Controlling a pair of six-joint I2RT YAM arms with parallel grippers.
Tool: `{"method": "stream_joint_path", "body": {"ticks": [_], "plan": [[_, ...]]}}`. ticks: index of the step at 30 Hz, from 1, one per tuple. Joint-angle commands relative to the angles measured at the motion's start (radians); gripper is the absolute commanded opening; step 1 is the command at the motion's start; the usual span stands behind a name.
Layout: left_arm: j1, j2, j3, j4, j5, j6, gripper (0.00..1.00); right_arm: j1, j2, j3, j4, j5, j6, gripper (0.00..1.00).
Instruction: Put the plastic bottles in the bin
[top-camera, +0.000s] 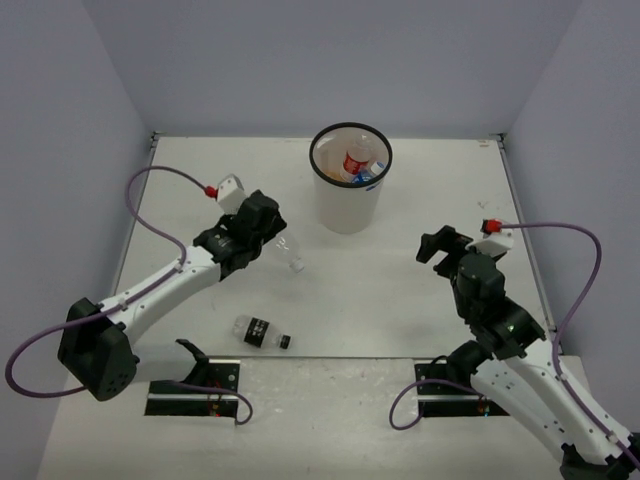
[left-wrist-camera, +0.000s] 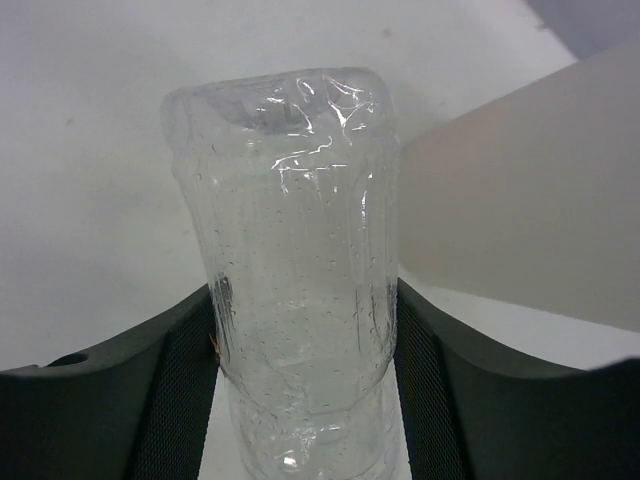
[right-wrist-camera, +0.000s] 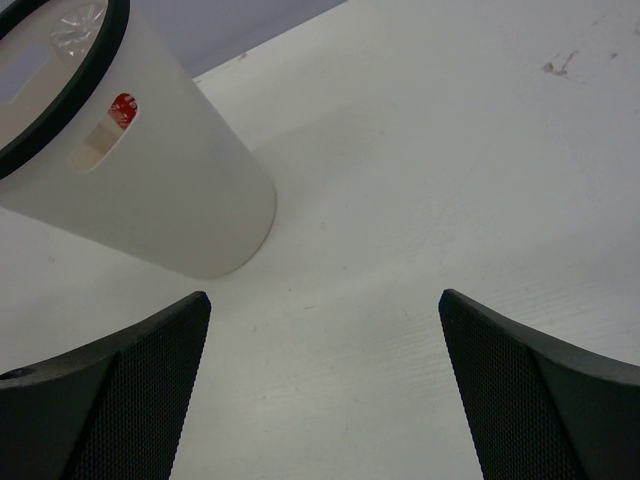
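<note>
White table boxed in by pale grey walls, pretty bare setup. The left pincer (top-camera: 271, 239) has closed on the long clear bottle (left-wrist-camera: 290, 250). In the wrist view the dark fingers (left-wrist-camera: 175, 400) press against both sides of it, partway along the body. The rest of the bottle sticks out past the tips. It's off the table (top-camera: 400, 290) now, held up in the air.

My read is that this bottle is thin, crinkly plastic that looks empty (maybe a few droplets inside). So it's very light, but squashy and a bit slick. A hard squeeze would just dent the wall, and it could squirt out of the grip. Holding it mid-body across the round section, like now, seems the sane choice. The creased end looks too floppy to grab.

Further out, the white bin (top-camera: 348, 205) stands near the back of the table, close beside the held bottle. It already has the red-labelled bottle (top-camera: 356, 162) in it, plus something blue-labelled (top-camera: 373, 173). The black-labelled bottle (top-camera: 260, 331) lies on its side near the front edge. That one looks stubbier, so a grab across the label should do it.

The right pincer (right-wrist-camera: 325, 400) hangs spread wide with nothing in it, facing the bin.
</note>
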Motion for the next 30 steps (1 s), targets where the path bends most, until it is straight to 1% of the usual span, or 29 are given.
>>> {"method": "stream_joint_path", "body": {"ticks": [1, 3, 5, 6, 8, 10, 13, 17, 18, 20, 22, 25, 26, 28, 29, 30], "plan": [[0.003, -0.016, 0.216, 0.275, 0.044, 0.368, 0.24, 0.000, -0.018, -0.018, 0.001, 0.005, -0.008, 0.99], [0.002, 0.003, 0.309, 0.374, 0.107, 0.526, 0.23, 0.000, -0.029, -0.033, 0.000, 0.001, -0.007, 0.99], [0.002, 0.030, 0.423, 0.480, 0.178, 0.649, 0.15, 0.000, -0.040, -0.044, 0.001, -0.004, -0.003, 0.99], [0.002, 0.045, 0.447, 0.561, 0.238, 0.736, 0.15, 0.000, -0.042, -0.051, 0.000, -0.005, 0.000, 0.99], [0.002, 0.101, 0.493, 0.646, 0.272, 0.812, 0.15, 0.000, -0.045, -0.057, 0.000, -0.014, 0.002, 0.99], [0.002, 0.177, 0.551, 0.732, 0.305, 0.888, 0.13, 0.000, -0.048, -0.060, 0.001, -0.016, 0.001, 0.99], [0.001, 0.277, 0.630, 0.776, 0.346, 0.991, 0.14, 0.000, -0.051, -0.060, 0.001, -0.014, -0.009, 0.99], [0.001, 0.470, 0.820, 0.757, 0.364, 1.015, 0.19, 0.000, -0.057, -0.061, 0.000, 0.005, -0.032, 0.99], [0.001, 0.511, 0.851, 0.756, 0.365, 1.015, 0.19, 0.000, -0.057, -0.062, 0.001, 0.011, -0.037, 0.99], [0.000, 0.582, 0.900, 0.746, 0.365, 1.012, 0.24, 0.000, -0.058, -0.065, -0.002, 0.014, -0.037, 0.99], [-0.001, 0.628, 0.902, 0.761, 0.375, 1.008, 0.25, 0.000, -0.056, -0.067, -0.002, 0.012, -0.039, 0.99], [-0.003, 0.654, 0.866, 0.775, 0.416, 0.997, 0.27, 0.000, -0.041, -0.069, -0.002, 0.017, -0.047, 0.99], [-0.005, 0.657, 0.838, 0.796, 0.428, 0.985, 0.29, 0.000, -0.037, -0.068, -0.002, 0.022, -0.052, 0.99], [-0.007, 0.653, 0.770, 0.843, 0.433, 0.969, 0.49, 0.000, -0.031, -0.064, -0.001, 0.024, -0.059, 0.99], [-0.007, 0.645, 0.736, 0.857, 0.433, 0.961, 0.49, 0.000, -0.031, -0.064, -0.002, 0.022, -0.063, 0.99], [-0.006, 0.639, 0.726, 0.872, 0.432, 0.957, 0.54, 0.000, -0.031, -0.066, -0.002, 0.021, -0.063, 0.99]]}}
